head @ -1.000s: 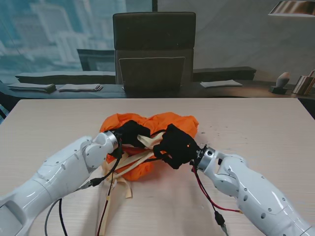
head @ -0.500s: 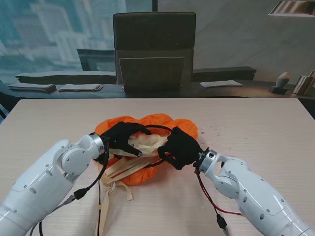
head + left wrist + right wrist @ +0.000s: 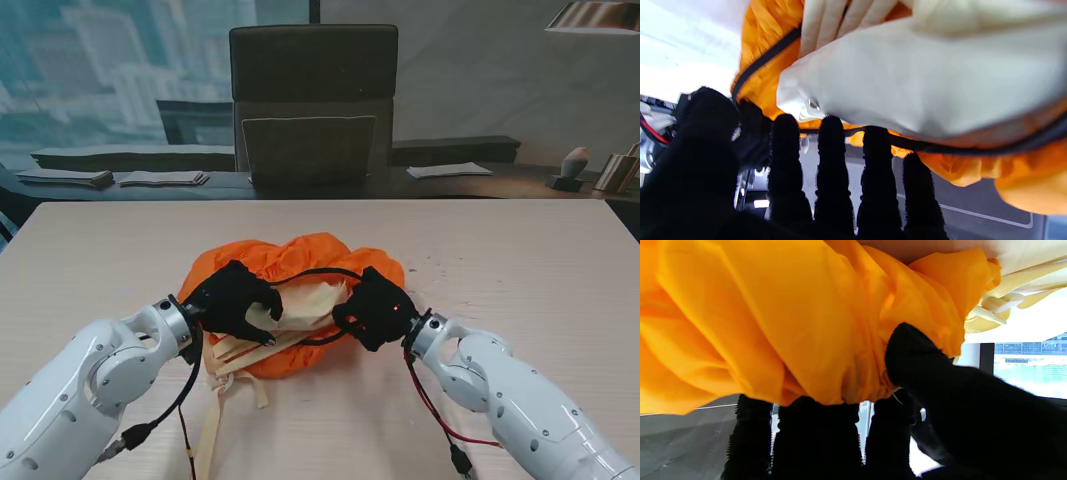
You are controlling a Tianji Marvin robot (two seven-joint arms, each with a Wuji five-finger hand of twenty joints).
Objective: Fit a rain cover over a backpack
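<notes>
Here, backpack: the cream backpack is lying at the middle of the table, mostly wrapped in orange fabric, with only a pale patch showing between the two hands.
Rain cover: the orange rain cover is bunching over the far side of the backpack and tucking under its near side; its black elastic hem is arching across the pale patch.
Straps: the cream straps are trailing off the backpack's near left side toward me, lying loose on the table.
Left hand: the left hand is curling its black fingers at the cover's hem on the backpack's left side; in the left wrist view the fingertips are touching the black hem, but whether they are clamping it I cannot tell.
Right hand: the right hand is gripping the gathered edge of the rain cover on the backpack's right side, thumb pressing into the folds.
In the way: the orange fabric is filling most of the right wrist view, hiding the backpack there.
Around: a dark chair is standing beyond the table's far edge, behind the backpack; red and black cables are hanging from the right wrist, near the backpack's right side.
</notes>
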